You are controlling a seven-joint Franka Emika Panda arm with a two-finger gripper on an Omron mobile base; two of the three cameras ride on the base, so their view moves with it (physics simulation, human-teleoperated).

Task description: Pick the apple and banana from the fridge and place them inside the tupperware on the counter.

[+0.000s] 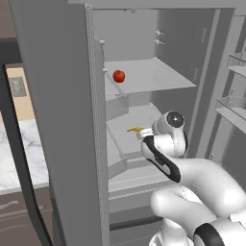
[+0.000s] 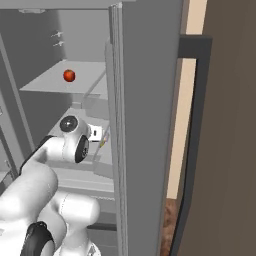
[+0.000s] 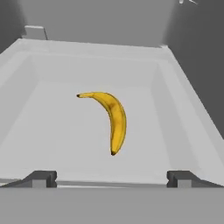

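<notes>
The fridge (image 1: 57, 96) stands open in front of me. On its upper shelf (image 1: 158, 77) rests the red apple (image 1: 118, 76), which also appears in the right base view (image 2: 69, 75). Lower down, the yellow banana (image 3: 113, 118) lies flat on the floor of a pale grey drawer (image 3: 179, 100), its dark tips pointing left and toward me. A sliver of the banana (image 1: 135, 129) peeks out past my hand. My gripper (image 3: 113, 178) is open and hovers just short of the banana, with nothing between its fingertips (image 3: 41, 177). The tupperware is out of view.
Door bins (image 1: 230, 103) hang on the fridge door at the right. The marble counter (image 1: 31, 153) lies left of the fridge wall, behind a dark handle bar (image 1: 14, 139). A tall dark brown cabinet (image 2: 230, 125) flanks the fridge on the right.
</notes>
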